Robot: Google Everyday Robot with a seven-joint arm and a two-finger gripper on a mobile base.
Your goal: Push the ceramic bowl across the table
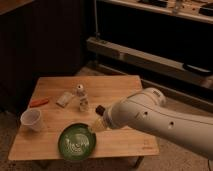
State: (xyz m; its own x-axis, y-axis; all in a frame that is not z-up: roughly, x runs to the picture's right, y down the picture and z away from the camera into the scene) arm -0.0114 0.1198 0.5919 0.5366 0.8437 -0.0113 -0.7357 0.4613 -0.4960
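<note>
The ceramic bowl (76, 141) sits on the near part of the worktop (125, 85), close to the front edge and somewhat left of the middle. The gripper (95, 124) is above and to the right of the bowl's upper right rim, well clear of it; I cannot tell whether it is open or closed, or whether it has hold of anything.

To push well, I judge the contact should stay low on the bowl's outer wall and in line with its centre, so the glossy dish slides rather than spins or tips. The front edge is near, so the push should be slow and run along or into the worktop. A leftward push may meet the cup.

There is one bowl, one white cup (31, 120), one orange item (39, 103), one pale packet (65, 98) and one small upright pale bottle-like object (82, 98).
</note>
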